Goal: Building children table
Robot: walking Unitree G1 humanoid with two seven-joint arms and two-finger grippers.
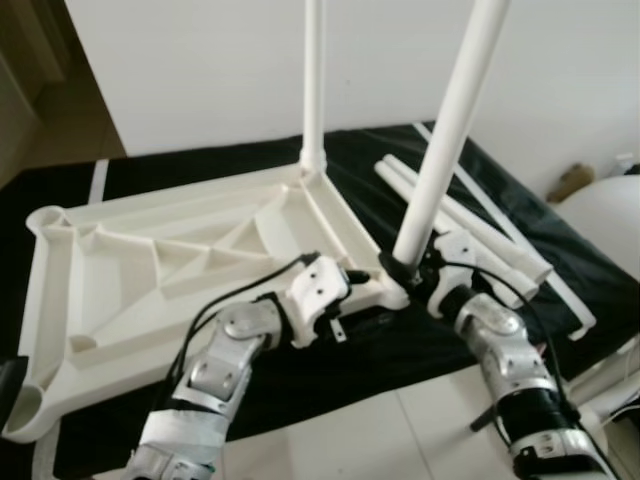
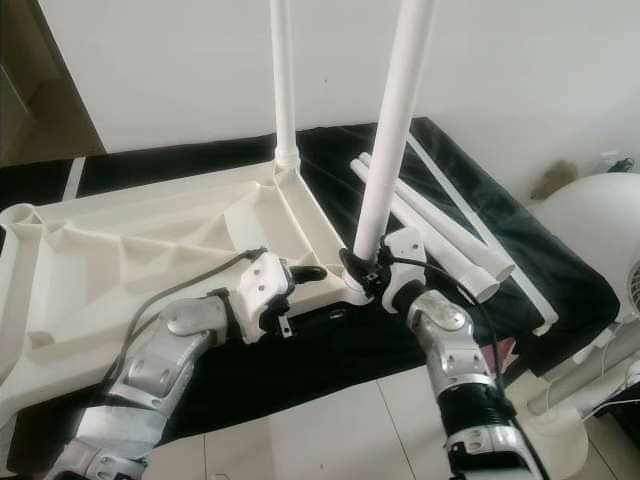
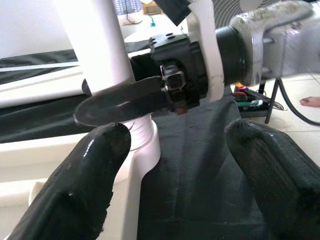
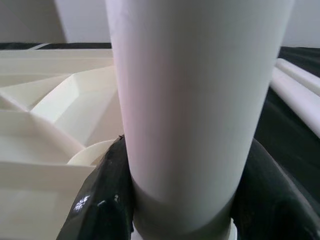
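Observation:
The white plastic table top (image 1: 150, 270) lies upside down on a black cloth (image 1: 400, 350). One white leg (image 1: 314, 80) stands upright in its far corner socket. A second leg (image 1: 450, 120) stands, slightly tilted, in the near right corner socket (image 2: 352, 290). My right gripper (image 1: 400, 268) is shut on this leg just above the socket, its black fingers (image 4: 100, 200) hugging both sides of the leg (image 4: 195, 100). My left gripper (image 1: 365, 285) is open beside the same corner, with one finger (image 3: 90, 170) against the socket and the other out over the cloth.
Loose white legs (image 1: 480, 235) and a thin white strip (image 1: 520, 240) lie on the cloth to the right. A round white object (image 2: 600, 220) stands at the far right. Pale floor tiles (image 1: 330, 440) run along the near side, and a white wall (image 1: 200, 60) is behind.

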